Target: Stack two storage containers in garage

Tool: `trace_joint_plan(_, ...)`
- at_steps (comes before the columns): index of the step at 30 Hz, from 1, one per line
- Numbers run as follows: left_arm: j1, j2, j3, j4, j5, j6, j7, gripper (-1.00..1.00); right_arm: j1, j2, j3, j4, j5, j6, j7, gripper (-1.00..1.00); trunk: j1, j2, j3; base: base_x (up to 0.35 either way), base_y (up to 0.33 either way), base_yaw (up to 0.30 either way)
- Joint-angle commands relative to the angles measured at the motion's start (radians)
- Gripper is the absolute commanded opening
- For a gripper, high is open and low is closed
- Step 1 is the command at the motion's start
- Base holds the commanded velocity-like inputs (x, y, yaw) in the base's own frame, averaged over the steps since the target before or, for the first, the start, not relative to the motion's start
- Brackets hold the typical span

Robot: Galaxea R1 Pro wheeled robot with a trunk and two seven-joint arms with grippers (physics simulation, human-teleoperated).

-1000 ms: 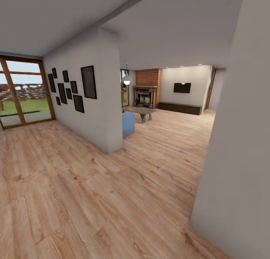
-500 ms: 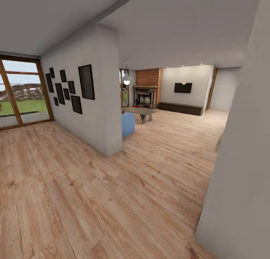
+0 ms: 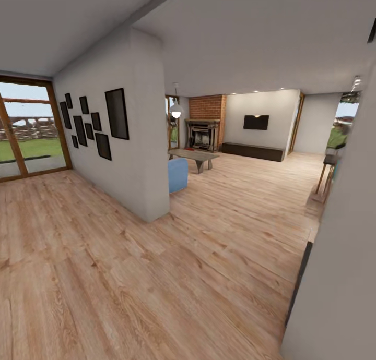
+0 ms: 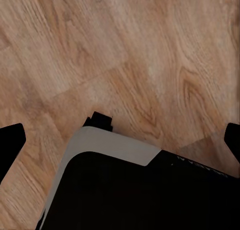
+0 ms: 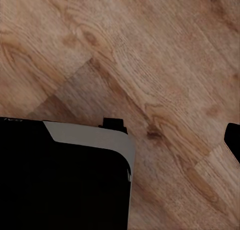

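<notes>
Head view: robot is in transit on the wood floor (image 3: 130,276), facing the living room (image 3: 245,156) through the opening between a partition wall (image 3: 138,162) and a near wall (image 3: 344,255) on the right. Judgement: this is step one, the approach, with nothing picked up and the garage leg not begun.

Largest to smallest in there: brick fireplace (image 3: 206,120), long low bench (image 3: 250,150) under the TV (image 3: 256,122), a low table (image 3: 194,155) mid-room, a blue seat (image 3: 177,173) just behind the partition corner. Framed pictures (image 3: 94,125) hang on the partition, a glass door (image 3: 26,130) sits far left.

Containers: a small orange-red shape, likely a bin, shows just behind the low table, but I can't give heading or long axis. Presumably the other is deeper in the room or hidden behind the partition or the right wall.

Next move, as I read it: drive through the opening, keep clear of the right wall, which is very close, then scan the room for the bins before committing an arm.

Left wrist view: camera looks down at the floor over the robot base (image 4: 130,190). Dark tips of the left claw (image 4: 120,135) sit at opposite edges of the frame, so it's spread wide, holding nothing.

Right wrist view: only one dark tip shows at the frame edge; can't tell the right claw's state.
</notes>
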Motion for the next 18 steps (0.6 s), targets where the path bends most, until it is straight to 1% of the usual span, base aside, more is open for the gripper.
trace_joint_plan(1, -0.001, 0.000, -0.009, -0.001, 0.008, 0.000, 0.003, 1.00, -0.001, 0.001, 0.008, 0.003, -0.010, -0.009, -0.001, 1.00, 0.001, -0.001, -0.001, 0.322, 0.000, 0.054)
trace_joint_plan(5, -0.001, 0.000, -0.009, -0.001, 0.008, -0.001, 0.003, 1.00, -0.002, -0.002, 0.008, 0.003, -0.011, -0.012, -0.001, 1.00, 0.001, -0.001, -0.001, 0.322, 0.000, 0.156)
trace_joint_plan(12, -0.001, 0.000, -0.009, 0.000, 0.008, -0.001, 0.003, 1.00, -0.001, -0.001, 0.008, 0.003, -0.010, -0.013, -0.001, 1.00, 0.001, -0.001, -0.001, 0.322, 0.000, 0.248)
trace_joint_plan(15, -0.001, 0.000, -0.009, 0.000, 0.008, -0.001, 0.003, 1.00, -0.001, -0.001, 0.008, 0.003, -0.008, -0.013, -0.001, 1.00, 0.001, -0.001, -0.001, 0.322, 0.000, 0.139)
trace_joint_plan(18, -0.001, 0.000, -0.009, -0.001, 0.008, -0.001, 0.003, 1.00, -0.001, -0.002, 0.013, 0.003, -0.007, -0.011, 0.000, 1.00, 0.001, -0.001, -0.001, 0.322, 0.000, 0.045)
